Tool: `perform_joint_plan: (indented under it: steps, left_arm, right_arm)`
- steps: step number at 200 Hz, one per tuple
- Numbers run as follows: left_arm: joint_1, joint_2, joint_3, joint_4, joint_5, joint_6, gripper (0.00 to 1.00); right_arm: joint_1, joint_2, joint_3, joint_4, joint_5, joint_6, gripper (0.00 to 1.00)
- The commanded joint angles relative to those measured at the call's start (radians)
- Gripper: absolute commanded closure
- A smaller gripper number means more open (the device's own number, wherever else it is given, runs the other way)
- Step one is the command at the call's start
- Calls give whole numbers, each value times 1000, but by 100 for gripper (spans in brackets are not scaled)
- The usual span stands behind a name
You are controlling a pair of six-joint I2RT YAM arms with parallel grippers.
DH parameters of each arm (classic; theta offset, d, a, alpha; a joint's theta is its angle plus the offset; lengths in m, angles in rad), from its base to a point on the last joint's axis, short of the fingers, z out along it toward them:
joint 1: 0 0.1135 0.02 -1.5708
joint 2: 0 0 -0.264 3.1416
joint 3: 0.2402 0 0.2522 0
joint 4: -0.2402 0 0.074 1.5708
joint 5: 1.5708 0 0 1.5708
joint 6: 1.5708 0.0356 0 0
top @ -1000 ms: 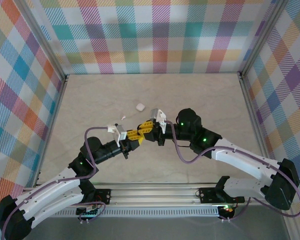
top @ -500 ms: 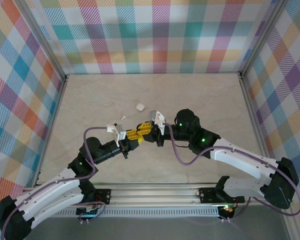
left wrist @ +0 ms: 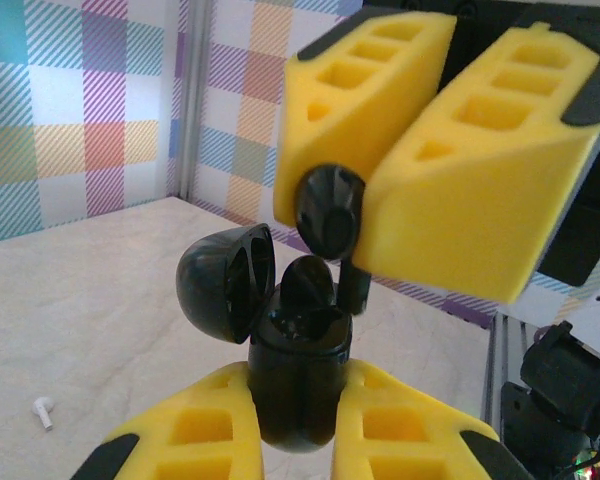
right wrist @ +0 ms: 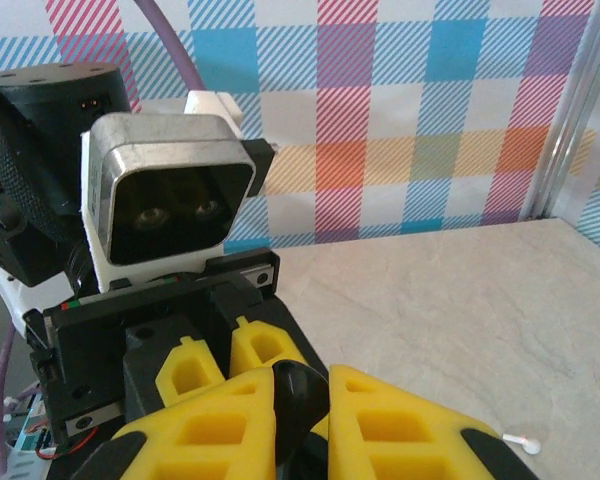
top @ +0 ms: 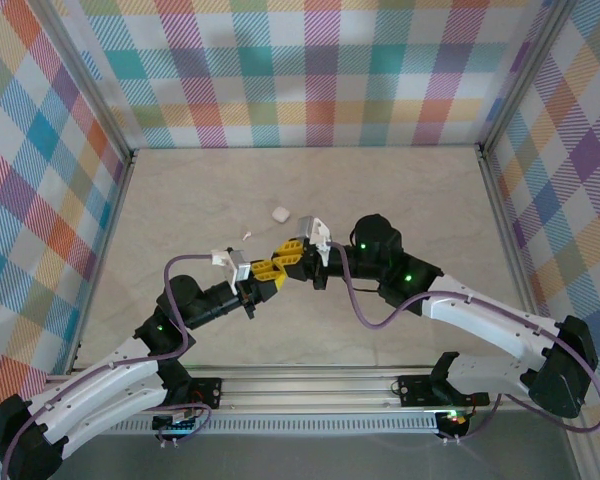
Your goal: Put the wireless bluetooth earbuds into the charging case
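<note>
My left gripper [left wrist: 297, 374] is shut on a black charging case [left wrist: 292, 345] and holds it upright, lid [left wrist: 224, 283] hinged open to the left. One black earbud [left wrist: 307, 284] sits in the case. Directly above it my right gripper [right wrist: 300, 378] is shut on a second black earbud [left wrist: 329, 209], whose stem [left wrist: 354, 284] reaches down to the case's mouth. In the top view the two grippers meet fingertip to fingertip at mid-table, left [top: 263, 268] and right [top: 293, 250]. A white earbud [left wrist: 43, 410] lies on the table beyond them.
A small white case [top: 279, 213] rests on the beige table, beyond the grippers, with the white earbud [top: 246, 235] to its left. Checked walls and metal frame rails [top: 502, 205] enclose the table. The left wrist camera [right wrist: 169, 201] stands close ahead of the right gripper.
Both grippers have stayed in place, still tip to tip. Each keeps the same grip.
</note>
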Motion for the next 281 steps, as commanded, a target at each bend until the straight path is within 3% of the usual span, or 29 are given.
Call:
perform_joint_plan:
  steps: [1, 147, 281]
  left_arm:
    - [-15, -17, 18, 30, 24, -4, 100]
    - [-17, -34, 34, 33, 43, -12, 100]
    - [-17, -25, 53, 77, -10, -46, 100]
  right_arm:
    - [-2, -28, 41, 13, -12, 36, 83]
    - [-3, -19, 11, -27, 20, -58, 83]
    - [-2, -11, -10, 7, -21, -18, 81]
